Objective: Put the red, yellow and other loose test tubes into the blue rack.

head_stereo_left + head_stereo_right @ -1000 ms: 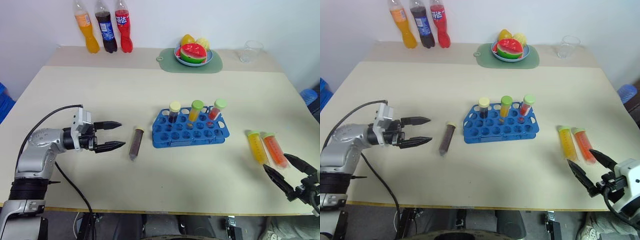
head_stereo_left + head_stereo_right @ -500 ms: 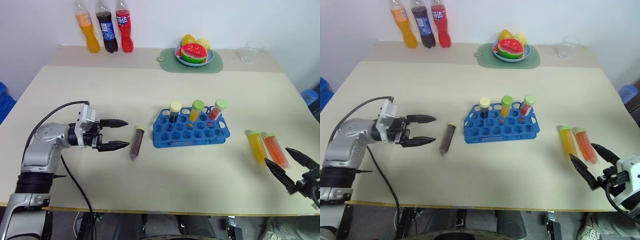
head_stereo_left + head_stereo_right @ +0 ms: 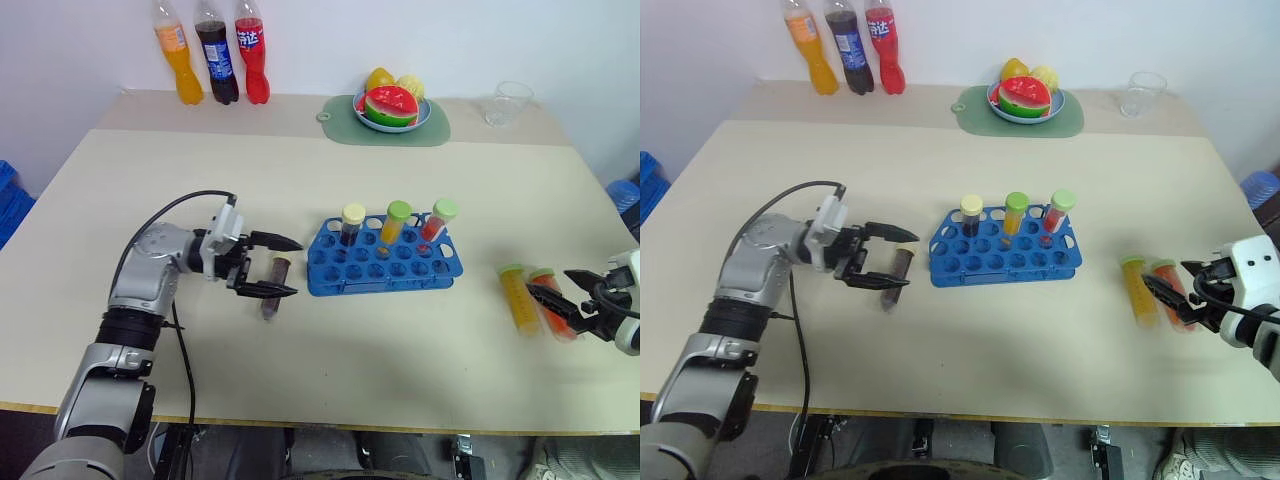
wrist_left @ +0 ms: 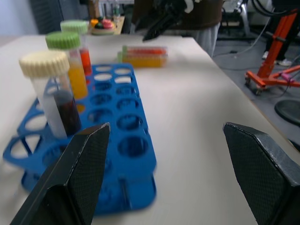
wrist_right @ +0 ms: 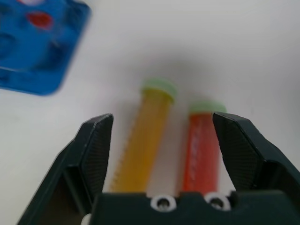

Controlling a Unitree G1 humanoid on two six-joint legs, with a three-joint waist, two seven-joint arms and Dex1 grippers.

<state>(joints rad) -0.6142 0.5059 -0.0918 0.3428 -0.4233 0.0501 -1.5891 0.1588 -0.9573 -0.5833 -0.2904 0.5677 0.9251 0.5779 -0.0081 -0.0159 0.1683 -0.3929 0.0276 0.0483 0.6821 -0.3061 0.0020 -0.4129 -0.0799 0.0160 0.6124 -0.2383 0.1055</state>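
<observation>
Desk (image 3: pixel 300 180): both end effectors released, moved in; left (image 3: pixel 283 266) now hovers well above brown tube (image 3: pixel 274 284), right (image 3: pixel 577 303) over red tube (image 5: pixel 201 140), yellow tube (image 5: pixel 145 136) alongside—right grasp imminent, rack (image 3: pixel 385 265) awaits.

No legible text; bottle labels (image 3: pixel 219 52) too small to read.

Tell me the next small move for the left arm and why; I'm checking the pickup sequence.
Probably keep the left gripper open and hold it about where it is. Its open fingers seem to sit well above the dark brown tube's capped end, the tube lies flat on the table just left of the blue rack, and nothing is held.
</observation>
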